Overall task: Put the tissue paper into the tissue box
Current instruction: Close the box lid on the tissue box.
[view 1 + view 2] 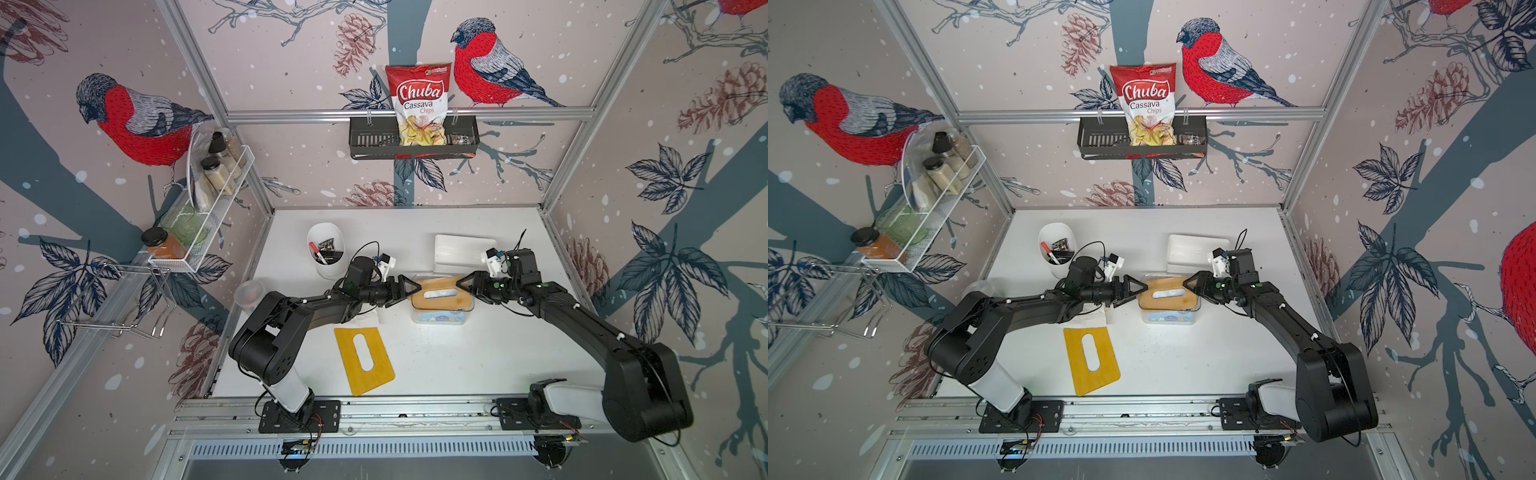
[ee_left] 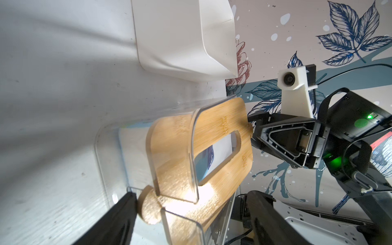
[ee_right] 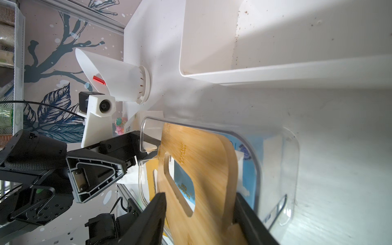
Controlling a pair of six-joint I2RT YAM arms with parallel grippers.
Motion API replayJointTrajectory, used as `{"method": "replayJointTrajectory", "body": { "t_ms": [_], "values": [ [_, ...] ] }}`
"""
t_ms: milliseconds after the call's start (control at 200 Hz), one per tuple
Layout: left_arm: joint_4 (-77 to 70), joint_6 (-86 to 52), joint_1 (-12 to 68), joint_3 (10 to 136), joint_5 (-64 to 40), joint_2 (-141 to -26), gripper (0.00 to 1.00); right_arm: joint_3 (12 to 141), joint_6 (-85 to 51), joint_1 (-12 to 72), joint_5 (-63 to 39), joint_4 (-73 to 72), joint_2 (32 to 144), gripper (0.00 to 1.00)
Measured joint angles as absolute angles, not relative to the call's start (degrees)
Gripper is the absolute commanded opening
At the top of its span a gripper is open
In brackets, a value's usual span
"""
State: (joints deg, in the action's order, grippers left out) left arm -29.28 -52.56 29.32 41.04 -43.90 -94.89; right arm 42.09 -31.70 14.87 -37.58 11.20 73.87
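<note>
The lid [image 1: 453, 302] is lying lengthwise between your arms: left fingers [image 1: 409, 285] are gaping wide, right fingers [image 1: 467, 282] are part open around its end.

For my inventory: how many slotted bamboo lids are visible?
1. One bamboo lid rests on the tissue box; the slotted yellow board lies flat on the table.

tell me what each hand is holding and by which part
Cannot be told. The left hand and right hand straddle opposite short ends of the bamboo lid on the clear tissue box, but blur hides whether either clamps it.
</note>
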Motion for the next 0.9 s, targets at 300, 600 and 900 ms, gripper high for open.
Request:
{"method": "replayJointTrajectory", "body": {
  "t_ms": [300, 600, 900],
  "values": [
    [-32.34, -54.78, 29.50, 40.32, -45.21, -94.67, 0.83, 44.47, -30.17, 15.05, -34.65, 14.81, 73.12, 0.60],
    [-35.14, -56.99, 29.50, 39.68, -46.30, -95.44, 0.81, 46.81, -27.00, 16.05, -28.05, 21.19, 71.07, 0.66],
    [-35.79, -57.12, 29.50, 39.68, -46.48, -96.09, 0.81, 48.45, -24.75, 16.05, -20.71, 25.34, 68.79, 0.67]
  ]
}}
